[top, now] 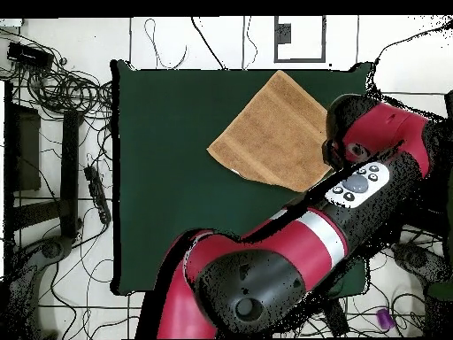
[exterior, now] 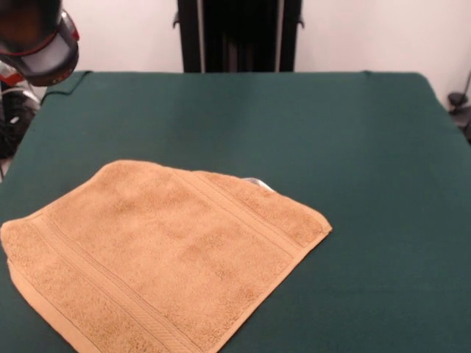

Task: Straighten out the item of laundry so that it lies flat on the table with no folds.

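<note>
While the front view shows the orange-tan towel (exterior: 165,254) flat, only overhead shows most of the arm (top: 354,208); gripper state indiscernible.

The towel (exterior: 165,254) is seen as looped terry cloth, matt and rough, with flatter woven bands near two edges. The table (exterior: 353,147) is covered in a matt, felt-like green cloth, smooth and even. The arm (top: 354,190) at 4 o'clock in the overhead view is cased in glossy red and black plastic.
</note>
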Controlling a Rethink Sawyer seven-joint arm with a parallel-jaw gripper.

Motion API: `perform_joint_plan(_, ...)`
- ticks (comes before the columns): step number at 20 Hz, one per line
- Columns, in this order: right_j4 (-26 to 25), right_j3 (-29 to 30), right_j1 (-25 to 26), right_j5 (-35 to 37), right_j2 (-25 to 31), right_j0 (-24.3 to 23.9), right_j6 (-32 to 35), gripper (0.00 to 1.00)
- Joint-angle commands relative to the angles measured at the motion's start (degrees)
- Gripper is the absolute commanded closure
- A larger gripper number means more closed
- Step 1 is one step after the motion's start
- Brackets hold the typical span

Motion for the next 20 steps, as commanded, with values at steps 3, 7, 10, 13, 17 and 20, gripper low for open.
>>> perform_joint_plan(3, -0.6, -6.2, 3.3, 3.9, -0.7, 0.6, 12.2, 0.00)
perform_joint_plan(7, -0.5, -6.1, 3.3, 3.5, -0.8, 0.4, 11.0, 0.00)
perform_joint_plan(10, -1.0, -5.9, 2.9, 2.5, -0.5, 0.0, 9.3, 0.00)
perform_joint_plan(13, -2.1, -5.8, 2.3, 1.1, 0.0, -0.6, 6.1, 0.00)
perform_joint_plan(17, -4.1, -6.7, 1.6, -0.7, 0.5, -2.5, 0.7, 0.00)
perform_joint_plan(20, -6.3, -7.5, 1.0, -2.5, 1.4, -4.1, -3.4, 0.00)
